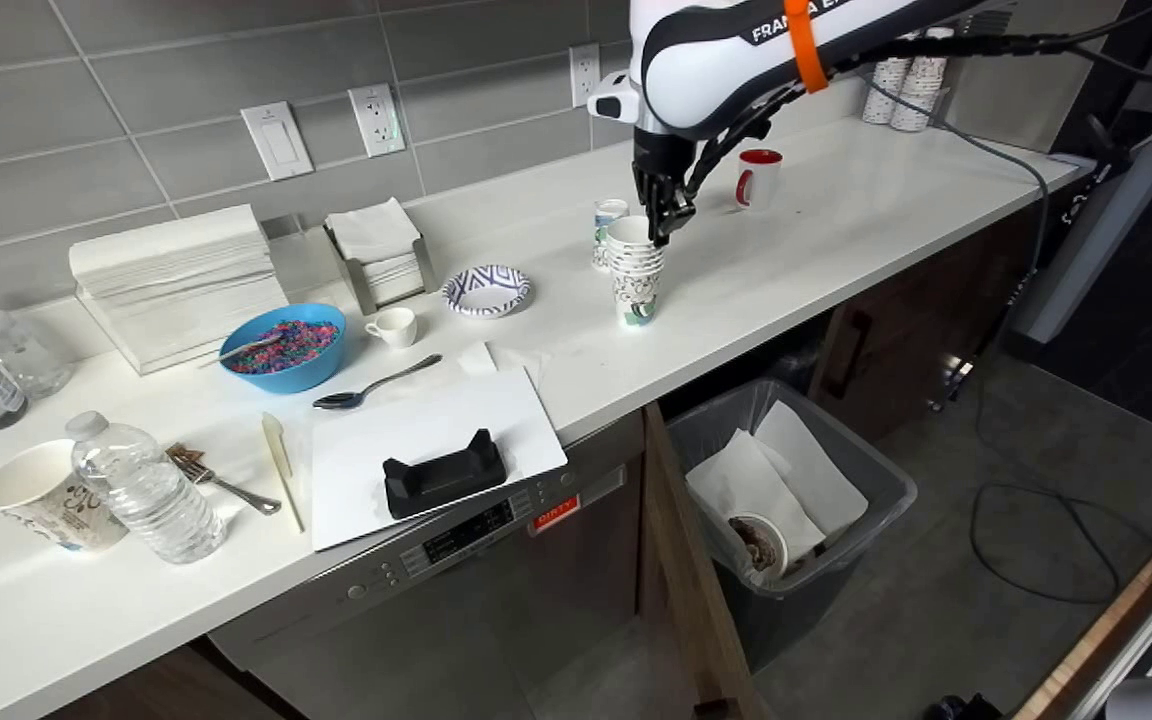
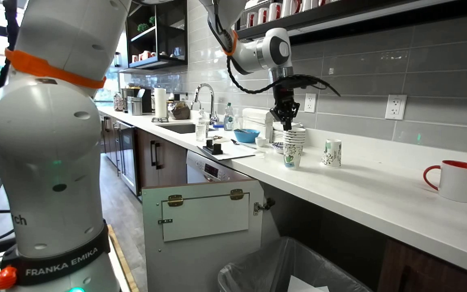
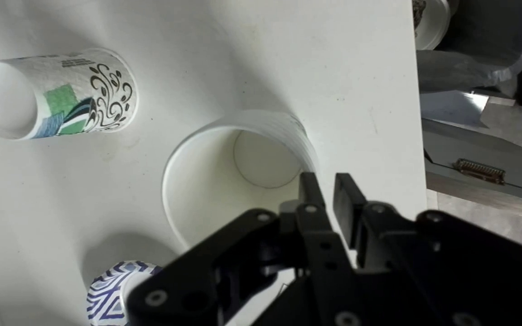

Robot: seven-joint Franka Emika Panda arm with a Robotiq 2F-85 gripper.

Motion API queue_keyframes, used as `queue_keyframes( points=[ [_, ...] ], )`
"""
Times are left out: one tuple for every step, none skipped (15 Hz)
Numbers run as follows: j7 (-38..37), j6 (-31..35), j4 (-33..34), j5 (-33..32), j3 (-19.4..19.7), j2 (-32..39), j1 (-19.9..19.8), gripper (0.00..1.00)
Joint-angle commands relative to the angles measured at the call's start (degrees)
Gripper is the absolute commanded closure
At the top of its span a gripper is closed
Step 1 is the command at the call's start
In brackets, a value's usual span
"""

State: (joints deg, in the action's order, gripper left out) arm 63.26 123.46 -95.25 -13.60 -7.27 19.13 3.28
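Near the front edge of the counter (image 1: 796, 260), a stack of paper cups (image 1: 636, 285) stands upright. At its front-side rim, the gripper (image 3: 327, 180) points downward, jaws slightly apart, with nothing visibly held; rim contact cannot be determined. Toward the rear edge stand an inverted cup (image 3: 59, 95) and a patterned bowl (image 1: 486, 296).

Grey tiled wall (image 2: 363, 69), white counter (image 2: 367, 188), brown cabinets (image 2: 172, 162) (one door (image 2: 201, 255) open).
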Motion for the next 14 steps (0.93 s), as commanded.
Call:
queue_keyframes(
  points=[
    [0.7, -2.0, 2.4, 0.1, 0.2, 1.7, 0.2, 0.73],
    [0.7, -2.0, 2.6, 0.1, 0.2, 1.9, 0.2, 0.59],
    [0.7, -2.0, 2.8, 0.1, 0.2, 2.0, 0.2, 0.5],
    [0.7, -2.0, 2.9, 0.1, 0.2, 2.2, 0.2, 0.53],
    [0.7, -2.0, 3.0, 0.1, 0.2, 2.3, 0.2, 0.56],
    [0.8, -2.0, 3.1, 0.1, 0.2, 2.3, 0.2, 0.79],
    [0.8, -2.0, 3.2, 0.1, 0.2, 2.4, 0.2, 0.8],
    [0.8, -2.0, 3.3, 0.1, 0.2, 2.6, 0.2, 0.86],
    [0.8, -2.0, 3.5, 0.1, 0.2, 2.7, 0.2, 0.94],
    [0.8, -2.0, 3.6, 0.1, 0.2, 2.8, 0.2, 1.0],
    [0.8, -2.0, 3.7, 0.1, 0.2, 2.9, 0.2, 1.0],
    [0.8, -2.0, 3.8, 0.1, 0.2, 2.9, 0.2, 1.0],
    [0.8, -2.0, 3.9, 0.2, 0.2, 3.0, 0.2, 1.0],
    [0.8, -2.0, 3.9, 0.1, 0.2, 3.0, 0.2, 0.99]
  ],
)
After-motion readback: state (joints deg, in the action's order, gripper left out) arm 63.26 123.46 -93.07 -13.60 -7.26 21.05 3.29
